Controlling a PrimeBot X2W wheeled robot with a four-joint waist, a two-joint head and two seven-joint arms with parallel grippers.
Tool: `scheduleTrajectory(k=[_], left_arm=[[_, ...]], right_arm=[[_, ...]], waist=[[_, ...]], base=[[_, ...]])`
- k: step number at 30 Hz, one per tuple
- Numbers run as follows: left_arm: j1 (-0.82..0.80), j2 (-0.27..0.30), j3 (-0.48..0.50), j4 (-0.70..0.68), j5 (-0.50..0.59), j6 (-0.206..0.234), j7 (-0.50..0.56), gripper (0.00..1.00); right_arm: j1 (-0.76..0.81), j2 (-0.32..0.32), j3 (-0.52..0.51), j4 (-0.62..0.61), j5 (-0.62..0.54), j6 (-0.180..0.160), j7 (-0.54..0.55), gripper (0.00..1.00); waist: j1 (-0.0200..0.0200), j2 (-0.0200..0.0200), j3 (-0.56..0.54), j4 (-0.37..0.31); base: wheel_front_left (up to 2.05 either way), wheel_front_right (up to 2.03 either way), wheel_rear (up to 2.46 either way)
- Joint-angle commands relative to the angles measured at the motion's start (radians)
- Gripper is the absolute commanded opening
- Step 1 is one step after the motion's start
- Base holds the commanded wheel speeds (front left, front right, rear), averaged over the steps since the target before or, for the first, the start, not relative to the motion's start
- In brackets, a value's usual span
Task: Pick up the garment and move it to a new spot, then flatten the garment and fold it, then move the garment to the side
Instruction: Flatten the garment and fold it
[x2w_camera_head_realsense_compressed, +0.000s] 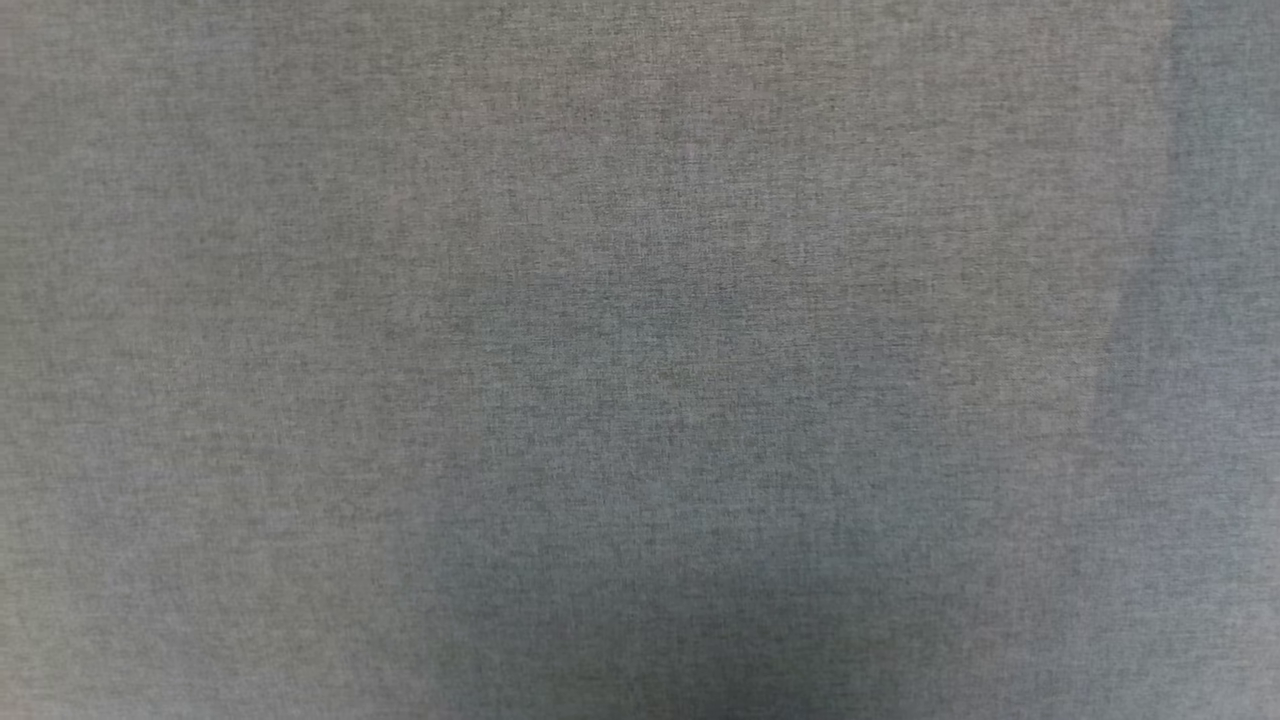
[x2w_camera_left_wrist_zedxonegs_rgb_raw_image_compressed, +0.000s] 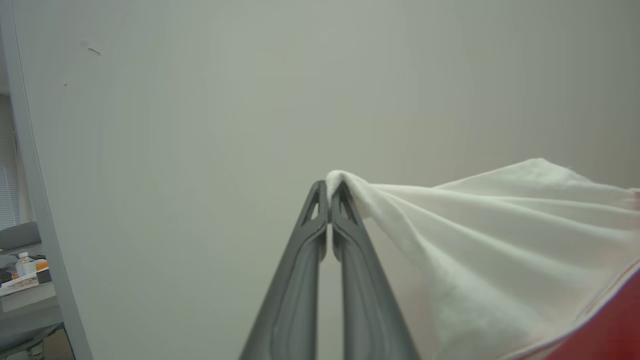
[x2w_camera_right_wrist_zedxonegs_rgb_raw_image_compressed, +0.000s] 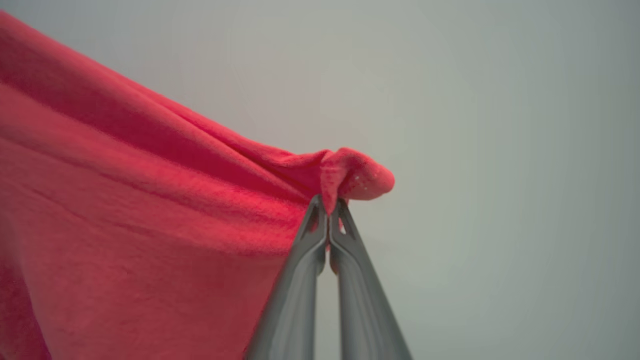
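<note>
L gripper (x2w_camera_left_wrist_zedxonegs_rgb_raw_image_compressed: 329, 192) is pressed shut on the tip of the white sleeve (x2w_camera_left_wrist_zedxonegs_rgb_raw_image_compressed: 475, 240) and R gripper (x2w_camera_right_wrist_zedxonegs_rgb_raw_image_compressed: 327, 205) is pinched on a red corner of the shirt (x2w_camera_right_wrist_zedxonegs_rgb_raw_image_compressed: 150, 200), which hangs stretched btwn them in the air, above the grey worktop (x2w_camera_head_realsense_compressed: 640, 300). Step looks like the carry to a new spot: hold both arms level & apart so the cloth is taut, then lower evenly. No worktop edge in sight, so prob. ample room to lay it down, but mind the pale wall (x2w_camera_left_wrist_zedxonegs_rgb_raw_image_compressed: 200, 150) ahead.
</note>
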Motion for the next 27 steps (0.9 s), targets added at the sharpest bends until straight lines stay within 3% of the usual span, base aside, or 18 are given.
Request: scheduleTrajectory(k=[1, 15, 20, 27], left_arm=[[0.045, 0.005, 0.025, -0.016, -0.001, 0.003, -0.006, 0.0], [0.707, -0.17, 0.202, -0.248, 0.001, -0.013, -0.007, 0.0], [0.954, -0.225, 0.198, -0.262, -0.002, -0.018, -0.007, 0.0], [1.236, -0.25, 0.132, -0.254, -0.039, -0.021, -0.007, 0.0]], right_arm=[[0.025, -0.008, 0.005, 0.015, 0.004, -0.009, -0.016, 0.0], [0.366, -0.065, 0.19, -0.01, 0.135, -0.009, -0.083, 0.0], [0.549, -0.084, 0.224, -0.078, 0.167, -0.009, -0.084, 0.0], [0.805, -0.09, 0.266, -0.133, 0.246, -0.009, -0.084, 0.0]], waist=[[-0.0001, 0.0, 0.001, 0.006], [-0.0001, 0.0, -0.125, 0.043], [-0.0001, 0.0, -0.225, 0.063], [-0.0001, 0.0, -0.351, 0.084]], base=[[0.0, 0.0, 0.0], [0.0, 0.0, 0.0], [0.0, 0.0, 0.0], [0.0, 0.0, 0.0]])
